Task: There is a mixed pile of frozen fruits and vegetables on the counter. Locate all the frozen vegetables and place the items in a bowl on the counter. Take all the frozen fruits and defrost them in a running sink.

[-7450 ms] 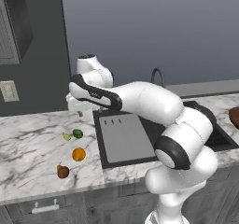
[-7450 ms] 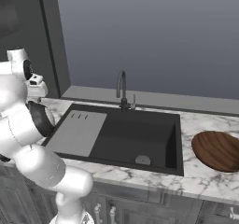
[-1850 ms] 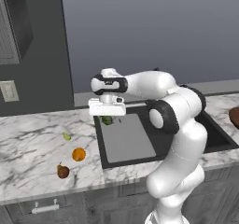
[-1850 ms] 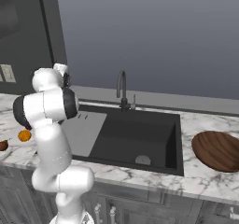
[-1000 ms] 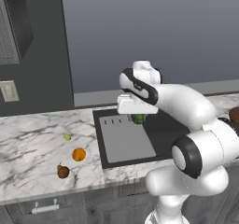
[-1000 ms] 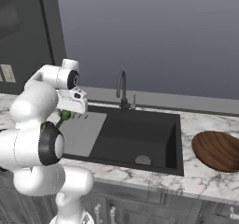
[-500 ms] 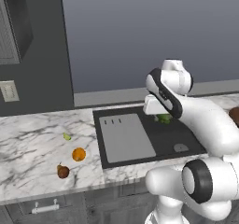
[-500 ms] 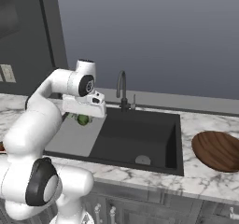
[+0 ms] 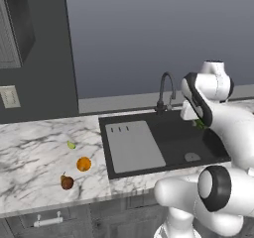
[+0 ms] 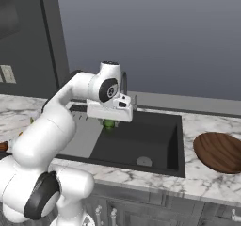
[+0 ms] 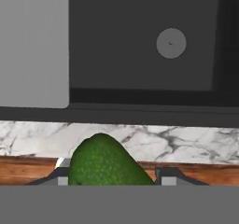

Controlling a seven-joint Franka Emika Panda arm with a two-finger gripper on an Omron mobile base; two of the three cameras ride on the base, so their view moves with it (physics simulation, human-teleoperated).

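Observation:
My gripper (image 10: pixel 109 122) is shut on the dark green ball (image 10: pixel 109 124), one of the frozen vegetables, and holds it in the air over the black sink (image 10: pixel 141 140). The hand view shows the green ball (image 11: pixel 105 164) between the fingertips (image 11: pixel 63 178), with the sink basin (image 11: pixel 140 45) and its drain beyond. On the counter (image 9: pixel 30 152) to the left lie the pale yellow-green bit (image 9: pixel 71 145), the orange ball (image 9: pixel 84 163) and the brown stemmed fruit (image 9: pixel 66 182). The dark reddish-brown bowl (image 10: pixel 221 152) sits on the counter right of the sink.
A grey ribbed drainboard (image 9: pixel 134 145) covers the sink's left part. The dark gooseneck tap (image 9: pixel 166 88) rises at the back rim. A dark cabinet and a wall outlet (image 9: pixel 9 96) stand at the far left. The counter's thick front edge (image 10: pixel 141 173) runs below the sink.
The arm has swung to the right with the green ball in its grip, from the counter left of the sink to over the open basin. The other three items have stayed in place.

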